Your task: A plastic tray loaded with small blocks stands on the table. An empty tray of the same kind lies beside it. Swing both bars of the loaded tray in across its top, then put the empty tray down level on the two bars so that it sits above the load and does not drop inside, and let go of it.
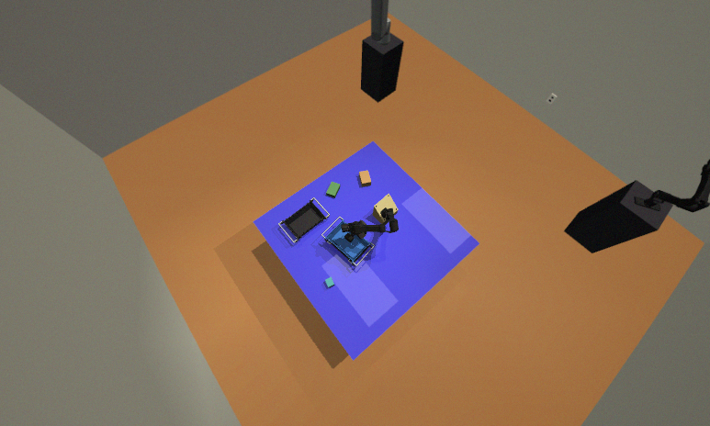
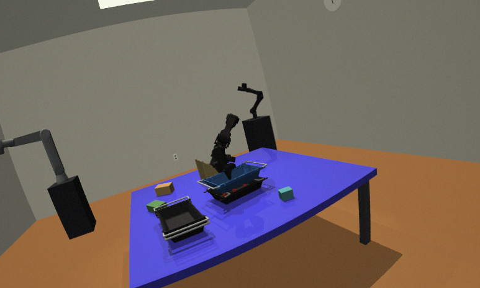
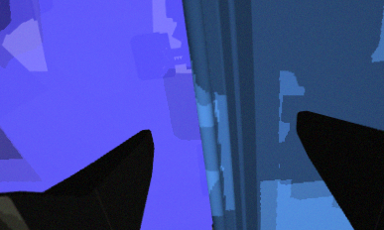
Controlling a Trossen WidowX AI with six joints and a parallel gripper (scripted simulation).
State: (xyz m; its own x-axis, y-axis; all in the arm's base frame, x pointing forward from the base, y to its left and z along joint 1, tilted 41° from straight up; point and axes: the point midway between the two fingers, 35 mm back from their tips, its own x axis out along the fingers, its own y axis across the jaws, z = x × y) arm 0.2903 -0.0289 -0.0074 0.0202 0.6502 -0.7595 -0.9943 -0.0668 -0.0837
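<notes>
Looking over the blue table (image 2: 323,179) from the left, I see a green block (image 2: 154,205) and a dark spare tray (image 2: 179,218) well to the left of the loaded tray (image 2: 234,191), and an orange block (image 2: 164,189) behind them. The loaded tray is black, with little red blocks (image 2: 227,193) showing inside. The empty tray (image 2: 241,173), the blue one, sits right on top of the loaded tray and has not dropped inside, though I cannot see the bars under it well. The claw (image 3: 224,124) hangs over the back long wall of the empty tray. It is spread wide and pinches nothing. One of its fingers is outside the wall (image 3: 220,74) and the other is inside, and neither touches it. So I think the step in hand is letting go and getting away. To do it well, the claw should go straight up, with its fingers kept wide. It should not slide sideways, because a bump on the wall could push the empty tray off the bars. A teal block (image 2: 285,193) sits to the right of the loaded tray, out of the way.
</notes>
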